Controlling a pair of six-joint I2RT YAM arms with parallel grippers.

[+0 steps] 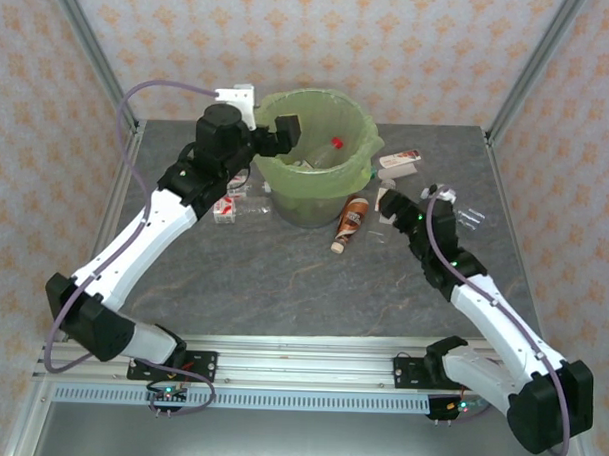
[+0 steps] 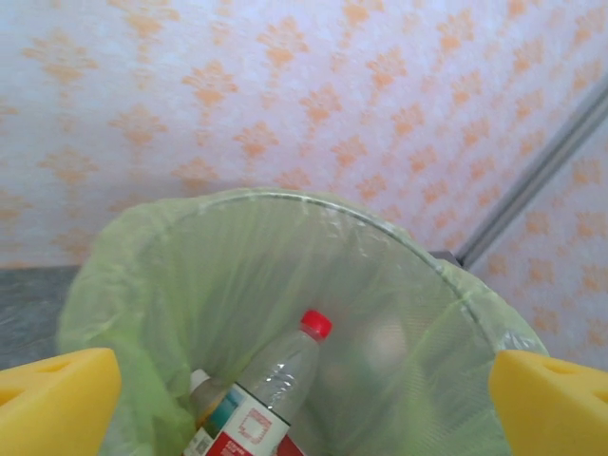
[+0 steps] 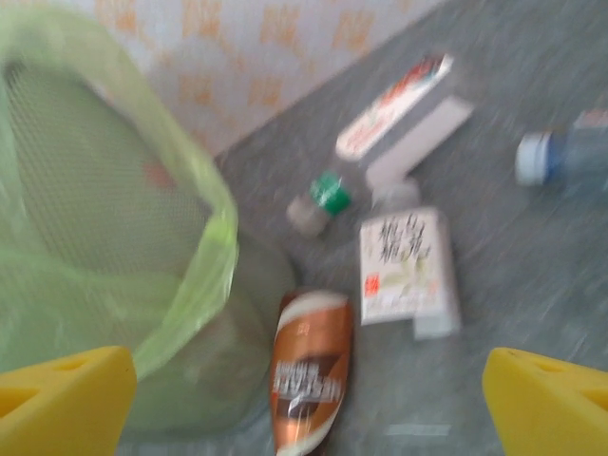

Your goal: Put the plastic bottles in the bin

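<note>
Left gripper (image 2: 304, 404) hangs released and empty over the bin (image 1: 311, 193); right gripper (image 1: 390, 204), also released, must next straddle the brown bottle (image 3: 311, 366).

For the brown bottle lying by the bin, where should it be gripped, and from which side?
Probably mid-body, from above, with the jaws across its width: the brown bottle lies flat on its side, and the bin stands close beside it.

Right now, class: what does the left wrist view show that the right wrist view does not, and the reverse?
Left wrist: a clear, red-capped bottle lying inside the bin. Right wrist: the brown bottle lying on the table beside the bin, with flat packets beyond. Both: the green-lined bin and wide-apart yellow fingertips.
</note>
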